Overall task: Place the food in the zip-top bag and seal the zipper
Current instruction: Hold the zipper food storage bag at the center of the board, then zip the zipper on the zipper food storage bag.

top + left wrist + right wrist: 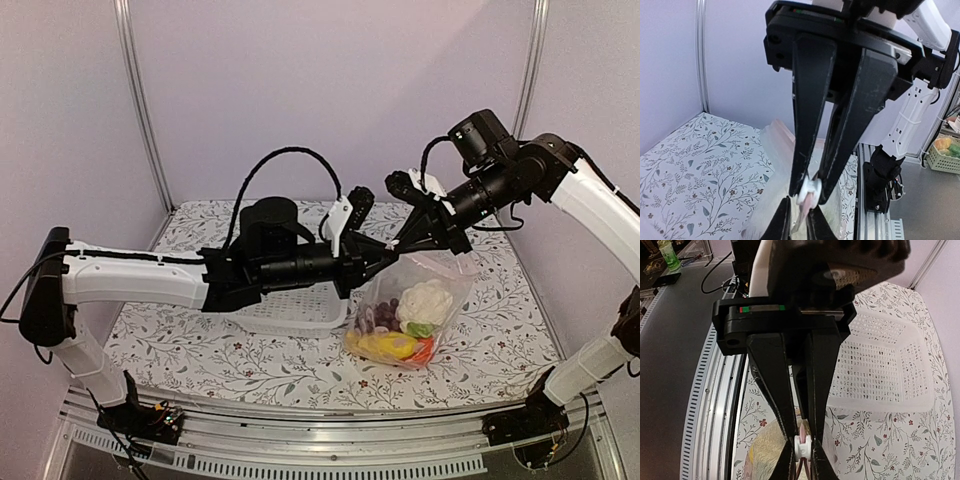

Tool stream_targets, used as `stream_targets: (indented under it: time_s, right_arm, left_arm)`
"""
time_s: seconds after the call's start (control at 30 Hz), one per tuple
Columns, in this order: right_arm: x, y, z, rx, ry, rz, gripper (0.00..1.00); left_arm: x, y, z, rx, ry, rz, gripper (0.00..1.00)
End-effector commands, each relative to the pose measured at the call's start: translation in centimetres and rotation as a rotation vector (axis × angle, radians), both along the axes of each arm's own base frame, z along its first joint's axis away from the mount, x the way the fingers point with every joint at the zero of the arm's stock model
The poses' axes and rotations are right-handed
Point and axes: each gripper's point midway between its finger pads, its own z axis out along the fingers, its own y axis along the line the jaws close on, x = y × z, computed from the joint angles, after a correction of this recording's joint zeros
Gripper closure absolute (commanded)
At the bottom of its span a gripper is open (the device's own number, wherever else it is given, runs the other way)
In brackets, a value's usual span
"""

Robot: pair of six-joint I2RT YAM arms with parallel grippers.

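The zip-top bag (445, 272) hangs by its mouth edge above the table, held between both grippers. Inside it are the white cauliflower (426, 300), the purple grapes (382, 316), yellow pieces (386, 346) and an orange-red piece (426, 351). My left gripper (385, 247) is shut on the pinkish zipper strip (807, 206), its tips (799, 227) just below the white slider (809, 192). My right gripper (404, 240) meets it tip to tip and is shut on that slider (802, 446). The bag's yellowish contents (765, 455) show blurred below the right gripper.
A white lattice basket (290, 312) stands on the flowered tablecloth under the left arm, just left of the bag; it also shows in the right wrist view (880, 360). Purple walls with metal posts close off the back and sides.
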Motion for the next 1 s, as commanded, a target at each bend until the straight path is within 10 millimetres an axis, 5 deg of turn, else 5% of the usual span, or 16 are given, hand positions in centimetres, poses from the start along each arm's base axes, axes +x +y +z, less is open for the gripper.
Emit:
stream_targets:
  time_s: [0.0, 0.2, 0.63, 0.97]
  right_arm:
    - [0.1, 0.1, 0.2, -0.021, 0.015, -0.026, 0.92]
    - [0.7, 0.2, -0.6, -0.054, 0.037, -0.053, 0.93]
    - [2.7, -0.8, -2.8, -0.158, 0.028, -0.140, 0.93]
    - [4.3, -4.0, -4.0, -0.209, 0.041, -0.211, 0.93]
  left_arm:
    - [-0.5, -0.4, 2.0, -0.026, -0.049, -0.008, 0.89]
    - [-0.7, -0.1, 2.4, -0.039, -0.066, -0.001, 1.00]
    - [-1.1, 4.2, 3.5, -0.085, -0.080, 0.101, 1.00]
    - [-1.7, 7.0, 2.8, -0.091, -0.052, 0.152, 1.00]
